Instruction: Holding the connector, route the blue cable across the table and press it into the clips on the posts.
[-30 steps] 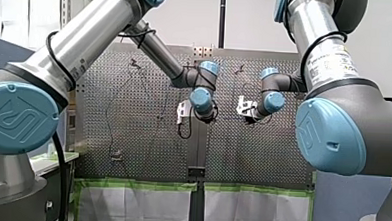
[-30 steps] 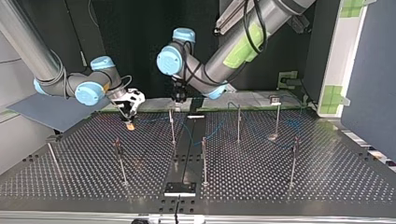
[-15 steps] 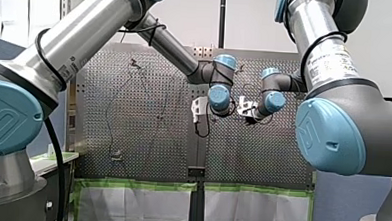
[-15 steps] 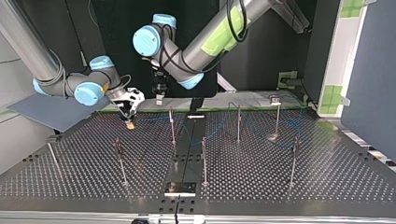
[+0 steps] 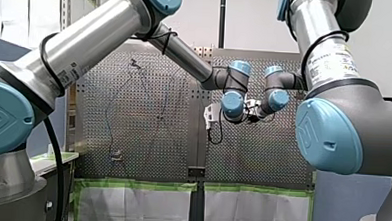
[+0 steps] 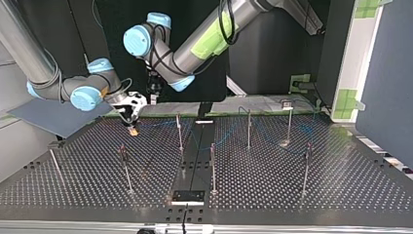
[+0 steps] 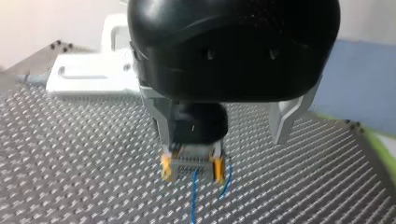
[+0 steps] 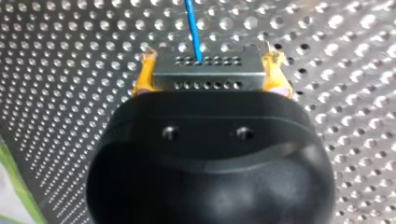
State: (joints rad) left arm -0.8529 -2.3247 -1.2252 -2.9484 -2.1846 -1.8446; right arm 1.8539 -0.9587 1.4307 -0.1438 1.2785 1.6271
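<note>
The connector point(image 8: 208, 70) is held clamped in the right gripper's point(image 6: 132, 123) yellow-padded fingers point(image 8: 144, 74) at the top view's far left — the left gripper point(image 7: 222, 137) poised above, fingers apart — while the blue cable point(image 8: 192, 28) is left slack among the posts point(image 6: 179, 130), seemingly unclipped.

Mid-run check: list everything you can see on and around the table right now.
Perforated table: one, dark metal, under everything.
Posts: seven, thin metal, upright across the table.
Blue cable: one, blue, runs from the connector among the posts.
Connector: one, grey, between my right gripper's yellow pads.
My right gripper: one, black body, shut on the connector, top view's left.
My left gripper: one, black, metal fingers, open, just above my right gripper.
</note>
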